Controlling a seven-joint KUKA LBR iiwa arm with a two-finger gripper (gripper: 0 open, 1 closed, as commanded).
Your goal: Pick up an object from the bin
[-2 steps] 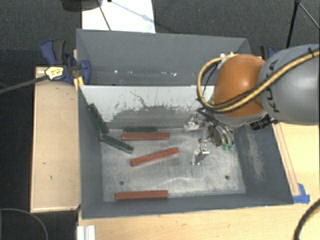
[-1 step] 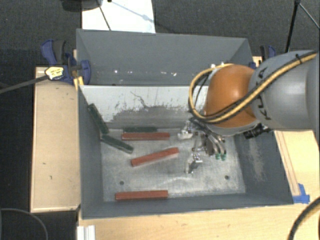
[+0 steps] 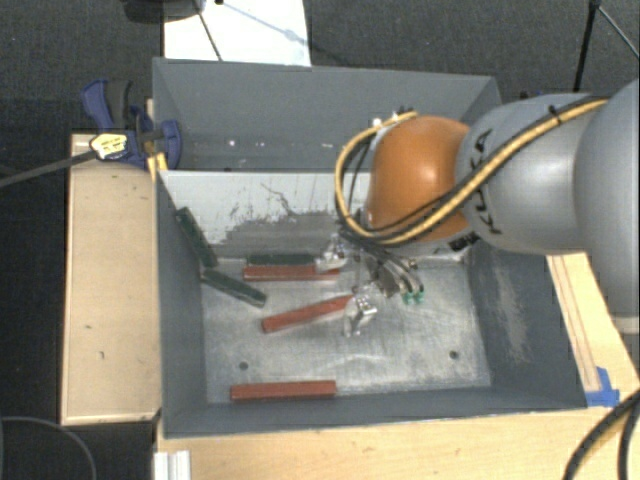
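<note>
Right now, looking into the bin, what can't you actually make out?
Camera view:
- Right end of the middle red-brown bar: hidden by the gripper.
- Right ends of the rear red-brown bar and the dark green bar alongside: also behind the gripper.
- Bin floor beneath the orange wrist cover: covered.
- Small green bit by the gripper: too small to identify.

Lit softly and evenly from overhead; moderately bright throughout; pale sheen across the scuffed floor of the bin point(image 3: 300, 353); dull highlight along the top of the grey arm point(image 3: 560, 168), a softer one on its orange cover point(image 3: 415, 178); diffuse shadow under the arm on the bin's right side; thin, faint shadow beside the brown bar point(image 3: 283, 391) at the front; white sheet point(image 3: 255, 18) beyond the bin brightest, nearly washed out.
</note>
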